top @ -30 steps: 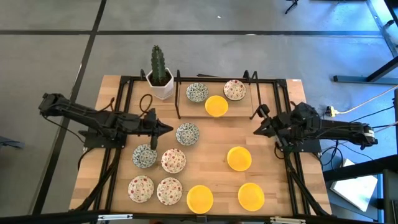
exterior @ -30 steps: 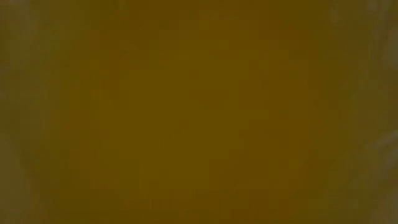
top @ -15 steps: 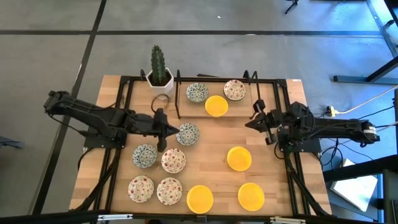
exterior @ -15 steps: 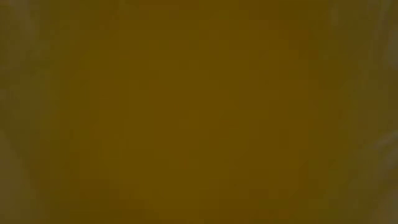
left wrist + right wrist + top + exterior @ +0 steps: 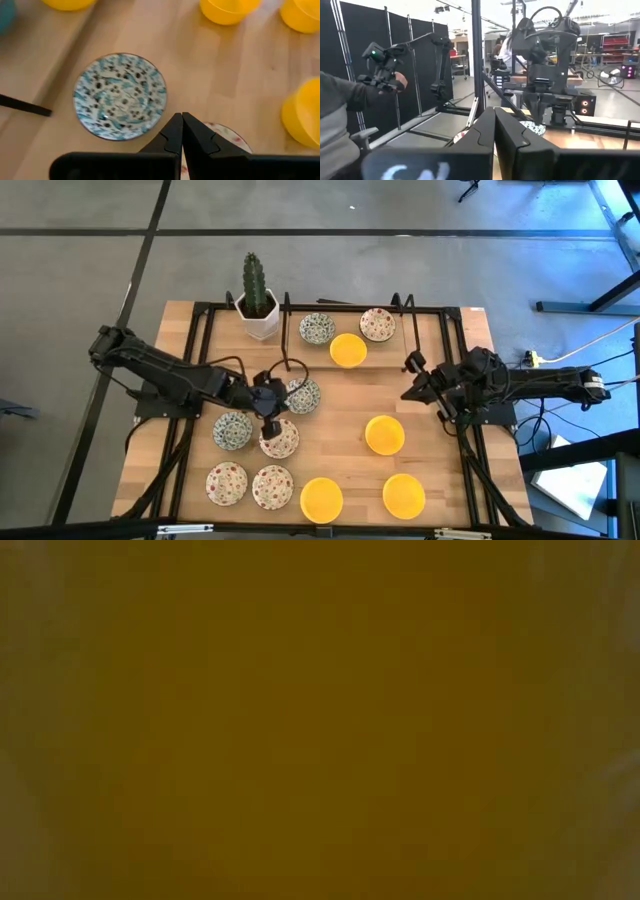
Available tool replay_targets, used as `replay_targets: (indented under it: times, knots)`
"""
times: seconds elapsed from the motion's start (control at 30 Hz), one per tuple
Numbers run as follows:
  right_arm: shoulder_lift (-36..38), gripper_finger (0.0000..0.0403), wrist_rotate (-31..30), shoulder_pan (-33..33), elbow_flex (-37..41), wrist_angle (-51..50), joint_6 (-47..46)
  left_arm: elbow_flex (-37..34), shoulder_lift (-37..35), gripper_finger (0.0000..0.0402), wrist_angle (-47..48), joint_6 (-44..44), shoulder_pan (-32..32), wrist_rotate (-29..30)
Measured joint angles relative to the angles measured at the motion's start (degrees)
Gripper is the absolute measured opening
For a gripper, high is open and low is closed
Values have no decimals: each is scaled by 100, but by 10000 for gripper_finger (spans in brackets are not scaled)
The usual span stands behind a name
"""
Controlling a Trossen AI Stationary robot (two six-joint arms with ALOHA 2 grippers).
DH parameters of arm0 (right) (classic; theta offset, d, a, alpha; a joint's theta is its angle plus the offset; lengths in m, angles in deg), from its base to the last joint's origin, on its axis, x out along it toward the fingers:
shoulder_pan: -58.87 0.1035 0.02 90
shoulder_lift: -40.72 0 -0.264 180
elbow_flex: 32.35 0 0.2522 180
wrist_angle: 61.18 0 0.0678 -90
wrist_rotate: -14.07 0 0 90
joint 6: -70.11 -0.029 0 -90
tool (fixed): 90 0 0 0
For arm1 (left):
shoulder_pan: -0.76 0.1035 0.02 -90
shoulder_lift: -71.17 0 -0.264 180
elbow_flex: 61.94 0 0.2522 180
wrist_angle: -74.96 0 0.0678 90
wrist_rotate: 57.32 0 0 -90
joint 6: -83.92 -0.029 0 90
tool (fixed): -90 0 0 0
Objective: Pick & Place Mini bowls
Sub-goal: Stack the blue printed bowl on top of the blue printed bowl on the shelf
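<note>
1. The wooden surface (image 5: 440, 480) is seen from above, with a black frame (image 5: 200, 330) running along its left, right and far edges.
2. The left arm (image 5: 160, 370) is stretched from the left edge toward the middle. Its pincer (image 5: 270, 408) is closed on nothing, as shown in the left wrist view (image 5: 181, 131), and is held over the gap between a blue-green bowl (image 5: 302, 395) (image 5: 120, 96) and a speckled bowl (image 5: 279, 437).
3. The right arm (image 5: 530, 385) is kept at the right edge. Its pincer (image 5: 412, 380) is closed and empty, as the right wrist view (image 5: 494, 131) shows, and is pointed toward the middle.
4. A cactus (image 5: 254, 285) in a white pot (image 5: 260, 322) is placed at the far-left corner.
5. Three bowls are set together at the far edge: a blue-green one (image 5: 317, 329), a yellow one (image 5: 348, 349) and a speckled one (image 5: 378, 324).
6. Three yellow bowls are spread over the right and near part: one mid-right (image 5: 384, 434), one at the near edge toward the right corner (image 5: 403, 495), one at the near edge's middle (image 5: 321, 499).
7. Toward the near-left corner, another blue-green bowl (image 5: 232, 430) lies just beside the speckled bowl under the left pincer, and two speckled bowls (image 5: 227, 483) (image 5: 272, 486) lie side by side at the near edge.
8. The low view is filled by a blurred yellow-brown field; nothing can be told from it.
9. In the right wrist view, a person's sleeve (image 5: 342, 97) and hand (image 5: 395, 81) are seen beyond the surface.
</note>
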Motion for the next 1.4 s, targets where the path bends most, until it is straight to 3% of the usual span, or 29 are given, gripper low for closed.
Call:
replay_targets:
  times: [0.33, 0.53, 0.67, 0.93, 1.1, 1.2, 1.4]
  knots:
    - [-110, 7, 2, 0, 0, -70, 877, 7, -63, 4, -13, -549, -165, 14]
    - [-230, 7, 1, 0, 0, 141, 1589, 7, -48, 4, -176, -1262, -163, 869]
    - [-238, 7, 6, -20, -130, 512, 1999, 7, -54, 4, -487, -1264, -128, 942]
    - [-306, 7, 7, -20, -402, 71, 1739, 4, -74, 4, -1115, -1409, -262, 959]
    - [-310, 7, 4, -20, -389, -99, 1649, 2, -74, 4, -1664, -1816, -385, 1852]
    - [-302, 7, -3, -20, -387, -271, 1520, 0, -77, 4, -1798, -1846, -385, 2068]
    - [-300, 7, -722, -20, -389, -826, 1214, 0, -96, 4, -1821, -1866, -348, 2033]
